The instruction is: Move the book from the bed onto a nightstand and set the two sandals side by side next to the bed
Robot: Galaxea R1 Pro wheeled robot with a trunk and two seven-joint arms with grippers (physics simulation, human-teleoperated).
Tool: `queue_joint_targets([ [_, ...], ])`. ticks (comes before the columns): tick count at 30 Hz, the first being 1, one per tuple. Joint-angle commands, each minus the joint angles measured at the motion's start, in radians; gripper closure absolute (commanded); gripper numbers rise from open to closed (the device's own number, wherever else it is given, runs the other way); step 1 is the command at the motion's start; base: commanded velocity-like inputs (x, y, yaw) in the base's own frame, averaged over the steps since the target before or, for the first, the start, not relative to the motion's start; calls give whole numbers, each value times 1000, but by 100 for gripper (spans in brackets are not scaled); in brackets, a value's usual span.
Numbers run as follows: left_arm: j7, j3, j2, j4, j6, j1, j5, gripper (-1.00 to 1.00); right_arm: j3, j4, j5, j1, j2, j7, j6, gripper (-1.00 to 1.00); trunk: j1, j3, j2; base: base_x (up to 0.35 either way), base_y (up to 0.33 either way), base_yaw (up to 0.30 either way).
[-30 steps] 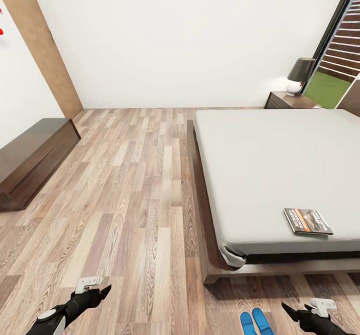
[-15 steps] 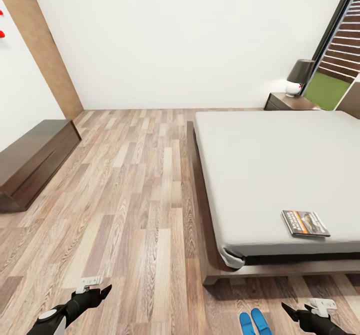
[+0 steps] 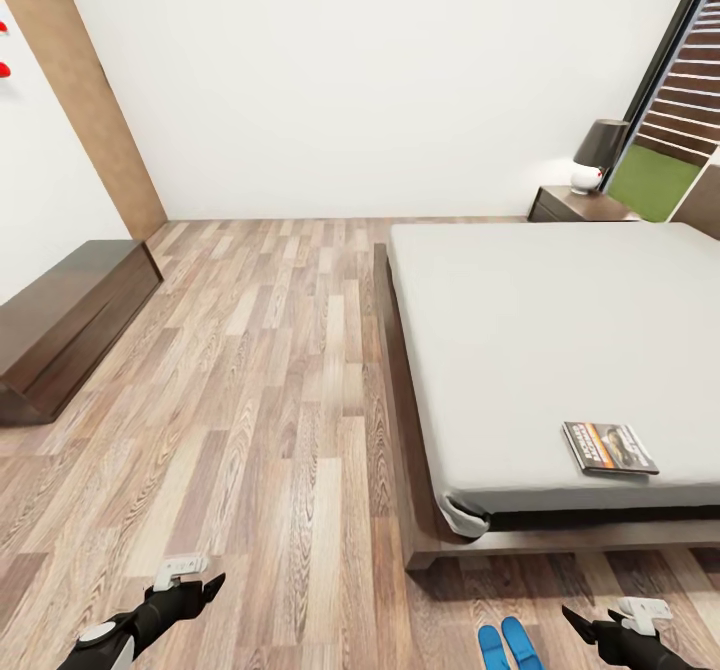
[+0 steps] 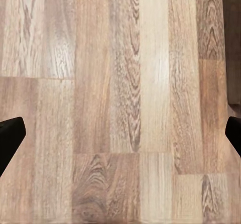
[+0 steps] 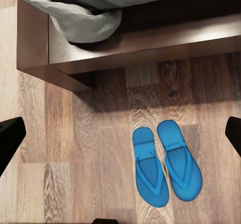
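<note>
- Both my arms sit low at the near edge of the head view, forearms angled inward and forward over the wood-plank floor [image 3: 260, 400].
- My left gripper [image 3: 205, 587] hovers above bare planks; in the left wrist view its two dark fingertips [image 4: 10, 138] stand at opposite edges, so the jaws are wide apart with nothing between them.
- My right gripper [image 3: 580, 622] hovers near the foot of the bed [image 3: 560, 330]; its fingertips [image 5: 10, 141] are likewise spread wide, holding nothing.
- Two blue sandals [image 5: 165, 166] lie flat on the floor side by side, almost touching, just off the bed's wooden frame near its corner, beneath my right gripper.
- One book [image 3: 610, 447] lies flat on the grey mattress near the foot edge, toward the right side.
- One nightstand [image 3: 580, 204] stands at the far right corner by the head of the bed, carrying a lamp [image 3: 597, 155] with a dark shade.
- One long dark bench [image 3: 60, 325] stands against the left wall, well apart from the bed.
</note>
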Motion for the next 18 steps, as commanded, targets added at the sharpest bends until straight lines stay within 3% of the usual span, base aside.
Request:
queue_joint_targets([
  [1, -1, 8, -4, 5, -1, -1, -10, -100, -5, 1, -1, -1, 0, 6, -1, -100, 0, -1, 0, 0, 0, 0],
  [18, 4, 10, -15, 9, -1, 3, -11, -100, -5, 1, -1, -2, 0, 6, -1, -100, 0, -1, 0, 0, 0, 0],
])
